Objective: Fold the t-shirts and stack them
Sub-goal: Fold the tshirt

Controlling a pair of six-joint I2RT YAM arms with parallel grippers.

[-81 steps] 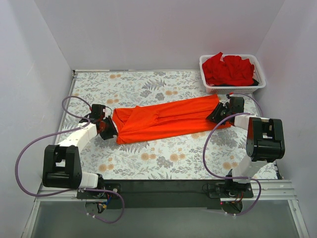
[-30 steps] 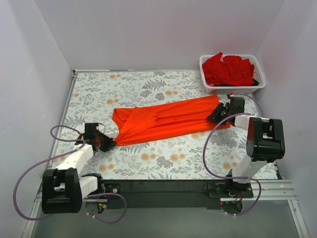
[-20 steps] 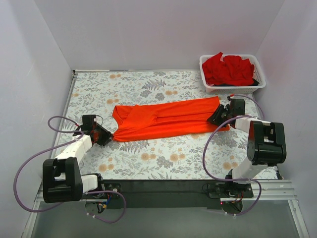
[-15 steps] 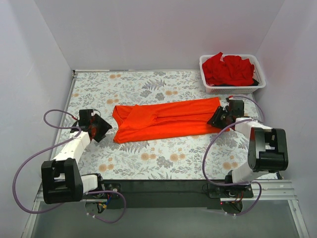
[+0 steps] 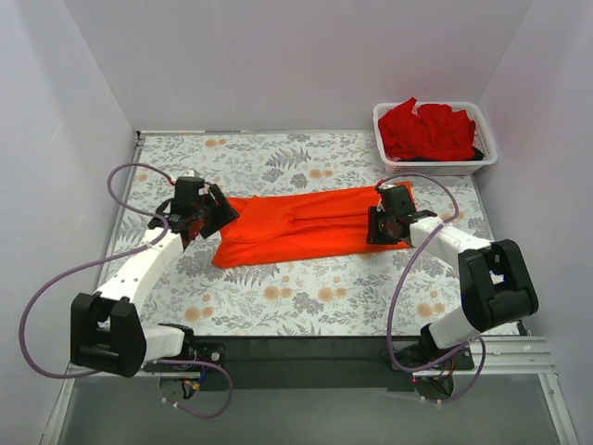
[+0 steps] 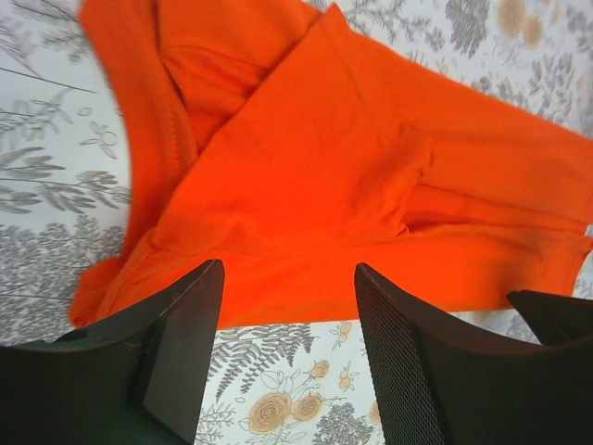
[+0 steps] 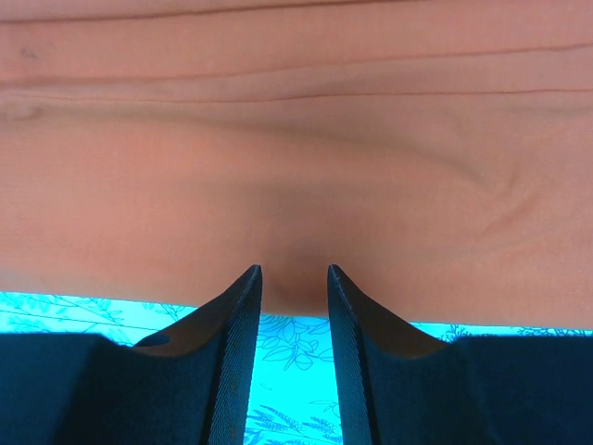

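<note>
The bright orange-red t-shirt lies flat on the floral table, folded into a long strip running left to right. My left gripper hovers at its left end, open wide and empty; the left wrist view shows the shirt just beyond the fingertips. My right gripper is low over the shirt's right end. In the right wrist view its jaws stand narrowly apart, with the tips at the near edge of the cloth and the table showing between them. The deeper red shirts lie heaped in the basket.
The white mesh basket stands at the back right corner. White walls close in the table on the left, back and right. Purple cables loop from both arms over the table's near side.
My left gripper let go of the shirt's left end, swung out left and came back beside that end. My right gripper moved left onto the shirt's right end. The shirt lies straighter.
</note>
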